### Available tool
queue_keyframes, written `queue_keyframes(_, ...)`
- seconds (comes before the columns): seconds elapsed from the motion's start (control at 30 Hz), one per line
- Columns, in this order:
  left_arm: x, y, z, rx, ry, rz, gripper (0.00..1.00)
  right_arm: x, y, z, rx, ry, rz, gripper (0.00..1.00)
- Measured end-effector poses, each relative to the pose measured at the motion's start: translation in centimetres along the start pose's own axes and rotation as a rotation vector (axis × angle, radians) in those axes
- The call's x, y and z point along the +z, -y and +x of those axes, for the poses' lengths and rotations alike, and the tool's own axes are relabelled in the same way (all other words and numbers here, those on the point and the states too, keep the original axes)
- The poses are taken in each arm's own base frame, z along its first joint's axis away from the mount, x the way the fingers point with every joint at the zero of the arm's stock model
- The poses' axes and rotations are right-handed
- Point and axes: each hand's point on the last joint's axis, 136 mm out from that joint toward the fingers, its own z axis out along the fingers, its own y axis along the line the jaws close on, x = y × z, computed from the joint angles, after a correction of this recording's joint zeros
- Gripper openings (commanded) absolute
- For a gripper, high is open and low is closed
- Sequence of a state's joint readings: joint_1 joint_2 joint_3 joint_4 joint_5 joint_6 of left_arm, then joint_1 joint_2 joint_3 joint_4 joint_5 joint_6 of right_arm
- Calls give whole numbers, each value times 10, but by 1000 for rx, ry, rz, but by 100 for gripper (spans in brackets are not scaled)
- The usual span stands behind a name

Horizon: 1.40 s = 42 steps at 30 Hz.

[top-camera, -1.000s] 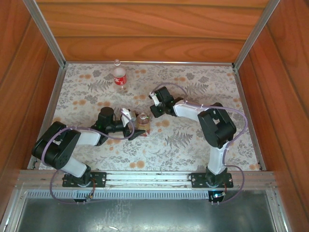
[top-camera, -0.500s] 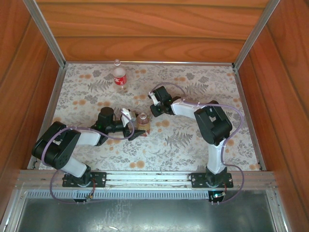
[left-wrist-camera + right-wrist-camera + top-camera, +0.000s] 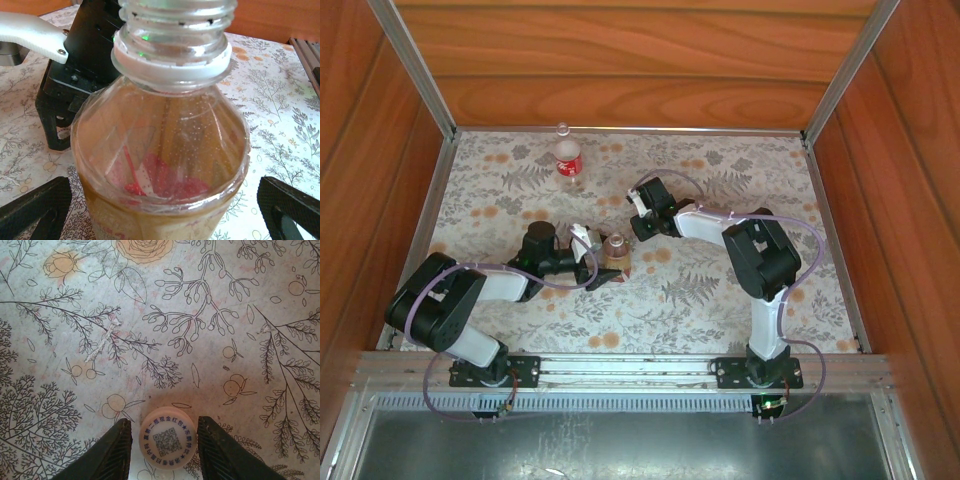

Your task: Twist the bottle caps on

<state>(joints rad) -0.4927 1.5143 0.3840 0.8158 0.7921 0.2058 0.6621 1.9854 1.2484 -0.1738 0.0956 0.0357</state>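
Currently at cap pickup. The right gripper [image 3: 164, 442] has a whitish cap [image 3: 168, 439] between its ribbed fingers, not yet gripped. The cap is a smooth printed disc lying flat on the floral cloth [image 3: 150, 315], just right of and behind the amber bottle [image 3: 160, 145]. The left gripper [image 3: 165, 202] is wide open, flanking that bottle without touching it and holding nothing. Next: grip and lift the cap, centre it over the bare threaded neck, then clamp the thin, clear, rounded body before twisting; it looks slippery.

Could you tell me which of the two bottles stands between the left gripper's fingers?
The amber-brown bottle, uncapped, between the fingers of the left gripper; the red-labelled bottle stands near the far wall.
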Motion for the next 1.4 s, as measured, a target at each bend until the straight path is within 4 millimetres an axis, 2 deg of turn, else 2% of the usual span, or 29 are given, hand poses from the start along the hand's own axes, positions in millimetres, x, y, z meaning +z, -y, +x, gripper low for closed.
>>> queue_keyframes(0.17,0,1,0,-4,0,1,100,0,0,1,1,-2,0,35)
queue_keyframes(0.57,4,5,-5,-5,6,18,100,2,0,2,1,-9,1,36)
queue_keyframes(0.77,5,5,-6,-4,8,19,100,4,0,-1,1,-5,1,31)
queue_keyframes(1.0,5,6,-6,-5,8,21,100,3,0,-6,1,9,0,33)
queue_keyframes(1.13,6,5,-8,-3,11,20,95,3,0,-6,0,8,1,33)
queue_keyframes(1.4,12,6,-13,1,14,36,74,-10,1,4,-4,-17,2,34)
